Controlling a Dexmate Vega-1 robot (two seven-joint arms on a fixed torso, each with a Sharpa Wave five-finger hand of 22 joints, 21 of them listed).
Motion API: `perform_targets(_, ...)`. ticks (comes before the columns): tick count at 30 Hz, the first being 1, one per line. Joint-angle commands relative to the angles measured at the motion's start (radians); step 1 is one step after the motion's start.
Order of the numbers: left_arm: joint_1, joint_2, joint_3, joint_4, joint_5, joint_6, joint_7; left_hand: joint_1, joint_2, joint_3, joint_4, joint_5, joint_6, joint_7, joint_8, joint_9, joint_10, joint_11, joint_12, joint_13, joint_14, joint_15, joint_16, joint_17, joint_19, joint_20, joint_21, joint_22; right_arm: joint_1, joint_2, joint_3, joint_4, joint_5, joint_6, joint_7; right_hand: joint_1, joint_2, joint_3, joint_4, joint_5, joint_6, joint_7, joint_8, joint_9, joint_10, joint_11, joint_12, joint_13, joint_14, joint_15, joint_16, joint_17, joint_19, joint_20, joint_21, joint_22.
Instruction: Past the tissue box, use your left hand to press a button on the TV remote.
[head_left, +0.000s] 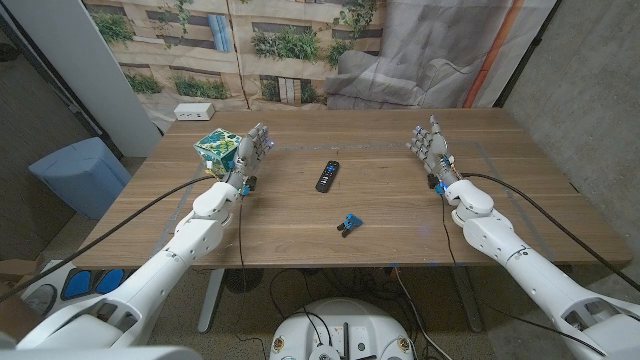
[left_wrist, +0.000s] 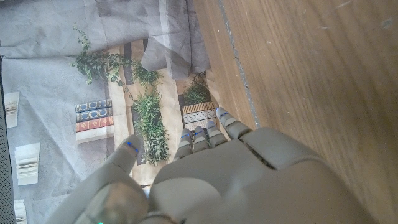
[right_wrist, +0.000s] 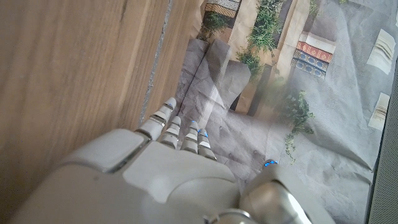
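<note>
Approach step, no contact yet. Left hand (head_left: 252, 150) open, empty, beside tissue box (head_left: 219, 148). TV remote (head_left: 327, 176) mid-counter, apart. Next: swing L hand past box, fingertip down onto button.

I see even, soft light on the table (head_left: 400, 215), with faint shadows. My wrist views blur close up.

Beyond the fingertips of both hands, a printed backdrop (head_left: 280, 45) of plants and book rows hangs behind the wooden table (head_left: 400, 215), with grey cloth (head_left: 420, 55) draped beside it. A blue bin (head_left: 75, 175) stands outside the left arm, a concrete wall (head_left: 585, 90) outside the right.
</note>
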Motion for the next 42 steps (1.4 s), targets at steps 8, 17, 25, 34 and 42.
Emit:
perform_targets(8,0.003,0.03,0.015,-0.061,0.051,0.027,0.04,0.006,0.072,0.013,-0.01,0.004,0.009,-0.007,0.003,0.002,0.004,-0.011,0.004,0.005,0.004,-0.012,0.002,0.0,0.011,-0.036,0.003,0.005,-0.014,0.005,-0.006,-0.003,-0.03,0.028,-0.026,0.005,0.025,0.002,0.005,0.007,0.012,-0.001,0.0,0.002,0.007,0.0,0.008,0.002,-0.002,0.005,0.004,0.003,-0.001,-0.005,0.007,0.005)
perform_targets(17,0.032,0.064,0.03,-0.145,0.119,0.054,0.101,0.004,0.067,0.013,-0.015,0.002,0.016,-0.023,0.004,0.003,-0.003,-0.015,0.0,0.005,-0.006,-0.021,-0.003,0.002,0.01,-0.03,0.0,0.005,-0.012,-0.007,-0.009,0.002,-0.055,0.047,-0.027,0.005,0.027,0.004,0.003,0.007,0.017,0.003,-0.005,0.002,0.002,0.003,0.006,0.001,-0.009,-0.002,0.002,0.002,-0.009,-0.015,0.007,0.004)
perform_targets(25,0.045,0.114,0.05,-0.214,0.193,0.091,0.124,-0.013,0.056,0.002,-0.005,0.0,0.028,-0.041,0.005,0.003,-0.019,-0.021,-0.006,0.005,-0.026,-0.027,-0.005,0.007,0.0,-0.031,-0.006,0.006,-0.016,-0.01,-0.006,0.002,-0.074,0.063,-0.043,0.006,0.028,0.008,-0.001,0.006,0.025,0.004,-0.014,0.002,0.005,0.002,0.007,0.0,-0.009,-0.018,0.003,-0.001,-0.062,-0.04,-0.004,0.004)
perform_targets(34,0.059,0.188,0.06,-0.321,0.275,0.17,0.149,-0.02,0.054,-0.002,0.002,0.001,0.032,-0.057,0.004,0.003,-0.033,-0.021,-0.01,0.005,-0.041,-0.03,-0.006,0.009,-0.013,-0.031,-0.011,0.006,-0.024,-0.022,-0.001,-0.005,-0.065,0.058,-0.032,0.008,0.03,0.012,-0.003,0.006,0.024,0.01,-0.021,0.002,-0.007,0.001,0.002,-0.001,-0.006,-0.014,0.003,-0.004,-0.096,-0.051,-0.005,0.004)
perform_targets(42,0.052,0.241,0.084,-0.405,0.377,0.259,0.177,-0.028,0.037,-0.014,0.005,0.001,0.041,-0.102,0.002,0.002,-0.052,-0.025,-0.011,0.006,-0.069,-0.037,-0.009,0.009,-0.032,-0.029,-0.016,0.006,-0.009,-0.009,-0.004,0.034,-0.061,0.08,-0.01,0.006,0.031,0.013,-0.003,0.005,0.02,0.016,-0.026,0.002,-0.015,0.0,0.0,-0.001,-0.014,-0.011,0.001,-0.005,-0.108,-0.051,-0.003,0.004)
